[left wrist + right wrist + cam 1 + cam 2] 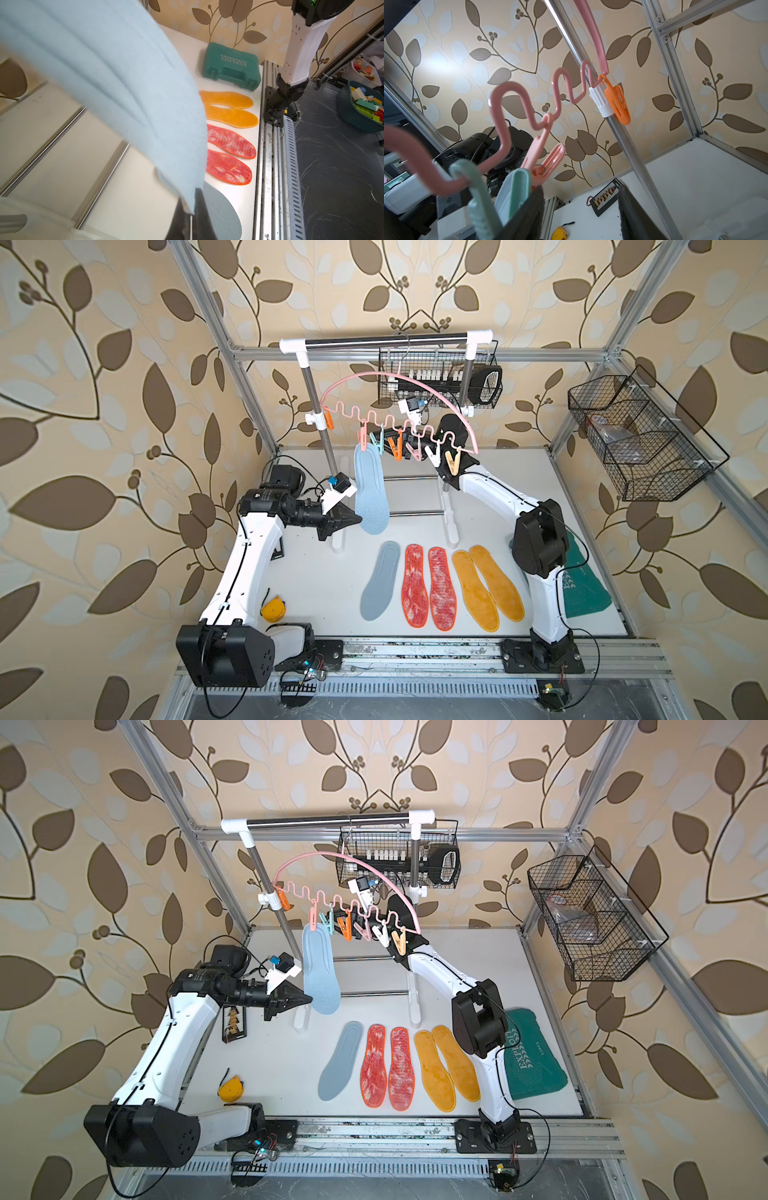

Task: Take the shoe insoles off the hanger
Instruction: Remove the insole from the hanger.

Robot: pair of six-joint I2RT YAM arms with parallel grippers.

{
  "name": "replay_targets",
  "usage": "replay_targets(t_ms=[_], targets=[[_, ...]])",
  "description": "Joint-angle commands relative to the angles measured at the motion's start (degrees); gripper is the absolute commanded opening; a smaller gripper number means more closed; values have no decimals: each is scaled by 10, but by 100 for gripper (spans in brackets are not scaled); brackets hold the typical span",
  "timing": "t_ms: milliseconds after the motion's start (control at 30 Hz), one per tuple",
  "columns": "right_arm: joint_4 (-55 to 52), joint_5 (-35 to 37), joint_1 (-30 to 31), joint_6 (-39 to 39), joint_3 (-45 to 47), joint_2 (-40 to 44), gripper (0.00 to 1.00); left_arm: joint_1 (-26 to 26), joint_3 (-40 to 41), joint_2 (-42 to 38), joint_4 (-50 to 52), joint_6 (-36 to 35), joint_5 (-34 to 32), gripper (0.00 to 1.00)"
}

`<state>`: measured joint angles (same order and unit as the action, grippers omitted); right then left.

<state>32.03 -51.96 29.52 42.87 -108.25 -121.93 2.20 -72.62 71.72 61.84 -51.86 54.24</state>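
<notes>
In a top view: last grey-blue insole (371, 493) hangs, long axis vertical, from the pink clip (362, 441) on the hanger (374, 373); left gripper (353, 519) sits at its lower edge.
Left wrist: jaws clenched on that insole (124, 93).
Right wrist: right gripper (581, 193) spread, empty; pink clip (550, 160) just past one fingertip (not between them).
Right arm is nearer the clip, so likely it squeezes and left pulls down.
</notes>
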Motion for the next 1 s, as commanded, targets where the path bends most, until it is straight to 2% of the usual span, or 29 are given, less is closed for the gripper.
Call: replay_targets(t_ms=[0,300,500,733,967], targets=[[19,-25,1,15,-10,5,57,-5,0,4,-1,-24,-21,0],[36,-34,1,38,-16,-1,58,-9,-3,16,-5,-30,-58,0],[42,-32,3,49,-26,-6,60,-9,-7,21,-2,-43,-59,0],[46,-18,4,84,-48,-24,64,-9,-9,29,1,-48,-40,0],[40,-10,9,77,-49,-35,64,-7,-19,37,-1,-56,-5,0]])
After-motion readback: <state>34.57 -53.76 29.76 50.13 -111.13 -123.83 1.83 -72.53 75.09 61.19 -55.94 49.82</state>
